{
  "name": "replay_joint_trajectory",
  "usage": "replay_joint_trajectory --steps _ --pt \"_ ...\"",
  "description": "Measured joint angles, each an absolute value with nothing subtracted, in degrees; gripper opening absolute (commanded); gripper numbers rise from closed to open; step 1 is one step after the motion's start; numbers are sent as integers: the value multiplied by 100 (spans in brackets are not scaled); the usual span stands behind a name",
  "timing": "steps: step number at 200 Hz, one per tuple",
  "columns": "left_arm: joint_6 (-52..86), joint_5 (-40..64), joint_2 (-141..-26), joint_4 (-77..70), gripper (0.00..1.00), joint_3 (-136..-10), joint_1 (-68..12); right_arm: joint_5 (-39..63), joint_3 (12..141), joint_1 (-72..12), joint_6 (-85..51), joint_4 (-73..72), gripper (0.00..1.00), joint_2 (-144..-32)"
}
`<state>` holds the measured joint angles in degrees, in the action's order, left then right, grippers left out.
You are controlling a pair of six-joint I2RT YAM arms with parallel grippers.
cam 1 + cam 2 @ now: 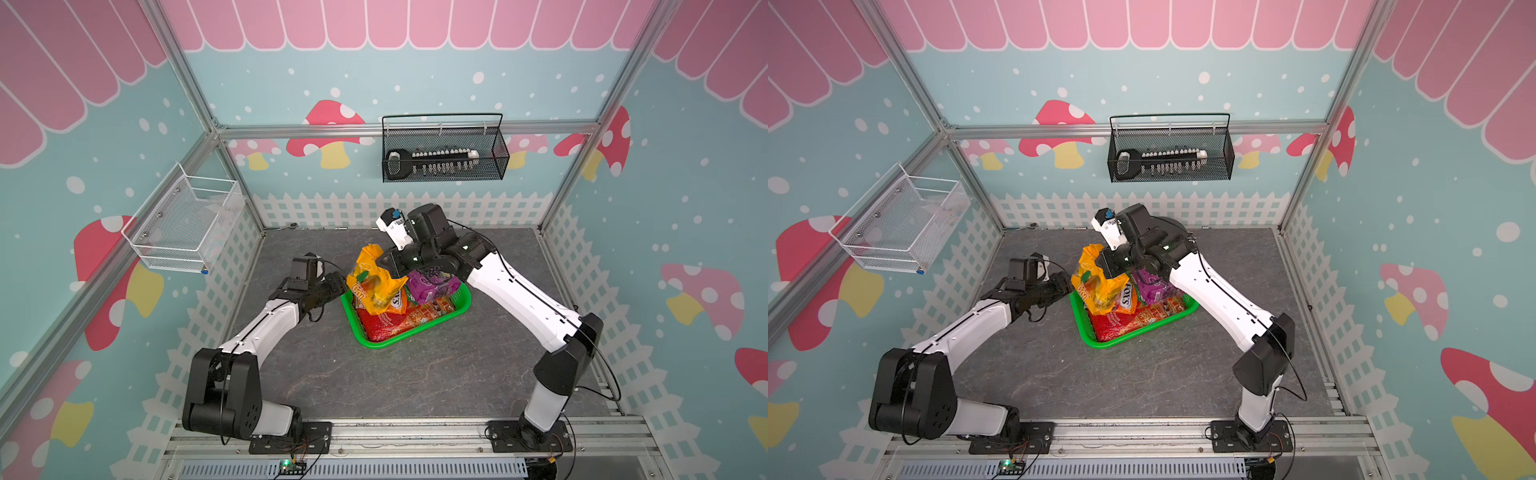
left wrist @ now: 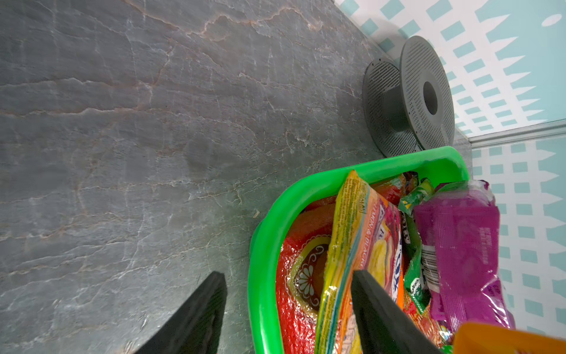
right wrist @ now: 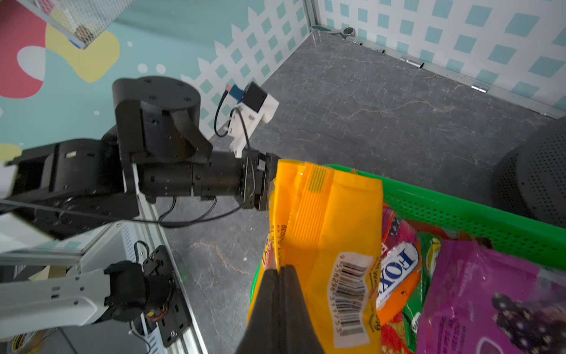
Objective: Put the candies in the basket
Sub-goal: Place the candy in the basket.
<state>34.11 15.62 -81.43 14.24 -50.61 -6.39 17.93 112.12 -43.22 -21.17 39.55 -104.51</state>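
My right gripper (image 3: 280, 271): clenched on one side edge of the yellow-orange bag (image 3: 327, 220), which hangs upright over the green basket (image 1: 399, 338), at the end nearest my left arm.
Why held so: a pinch on the thin edge grips slippery film, I judge, and keeps the bag narrow for lowering.
My left gripper (image 2: 286, 275): released, grasping nothing, jaws astride the basket rim. One finger is over the table (image 2: 122, 122), one above the bags, probably steadying the basket.
Already inside: red bag (image 1: 378, 328), FOX'S bag (image 3: 398, 266), purple bag (image 2: 459, 239).
In the way: the heap leaves little room, so the bag may tip over the rim. A grey spool (image 2: 410, 98) stands just beside the basket's corner.
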Motion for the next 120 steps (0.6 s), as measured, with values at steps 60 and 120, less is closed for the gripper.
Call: replay_joint_trajectory --steps 60,120 --pt "3430 1623 -8143 1337 69 -4823 -497 1636 11491 -4320 -3072 3465 0 -11229" --pt "3426 1645 -8143 1310 69 -4786 -460 1090 10016 -4125 -3677 2965 0 -11093"
